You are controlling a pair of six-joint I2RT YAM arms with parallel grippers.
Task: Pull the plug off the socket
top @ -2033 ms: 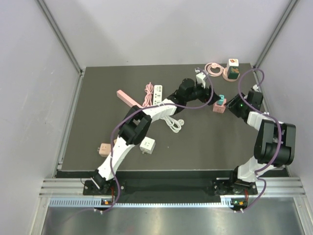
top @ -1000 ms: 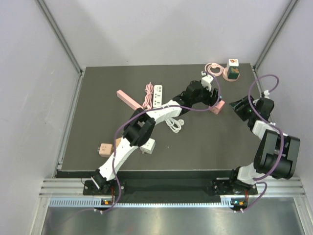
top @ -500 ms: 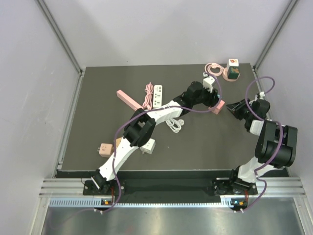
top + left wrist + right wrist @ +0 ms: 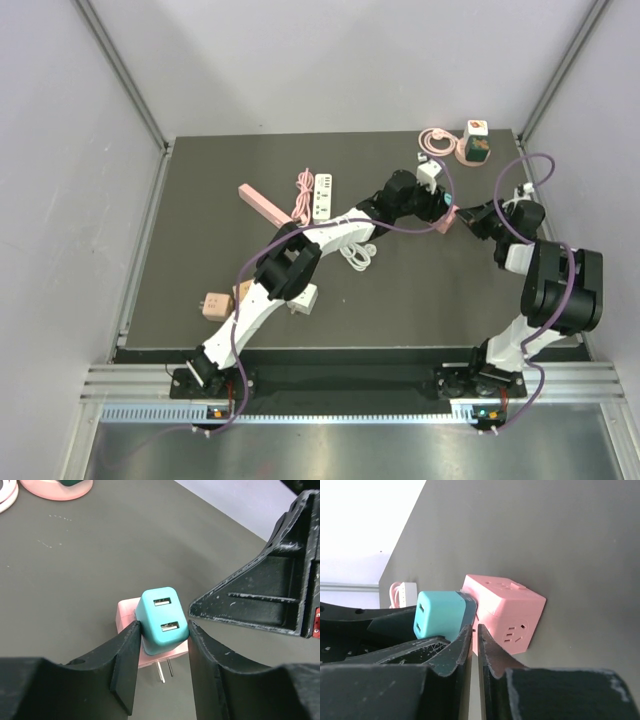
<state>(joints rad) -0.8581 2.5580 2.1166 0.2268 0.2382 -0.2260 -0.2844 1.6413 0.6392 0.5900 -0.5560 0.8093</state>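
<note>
A teal two-port USB plug (image 4: 162, 620) sits plugged in a pink socket cube (image 4: 126, 616) on the dark table. My left gripper (image 4: 162, 645) is shut on the teal plug, one finger on each side of it. Two metal prongs (image 4: 165, 670) stick out of the cube below the plug. In the right wrist view the plug (image 4: 440, 615) and the cube (image 4: 510, 612) lie just past my right gripper (image 4: 474, 630), which is shut and empty, its tips at the seam between them. From above, both grippers meet at the cube (image 4: 447, 224).
A pink round base carrying a green and white cube (image 4: 476, 143) and a coiled pink cable (image 4: 434, 140) stand at the back right. A white power strip (image 4: 323, 195), a pink strip (image 4: 262, 202), a white cable (image 4: 355, 252), a white cube (image 4: 302, 297) and a peach cube (image 4: 212, 304) lie to the left.
My right gripper has moved left, up to the pink cube. My left gripper has come down and settled over the plug. The cube has barely moved.
</note>
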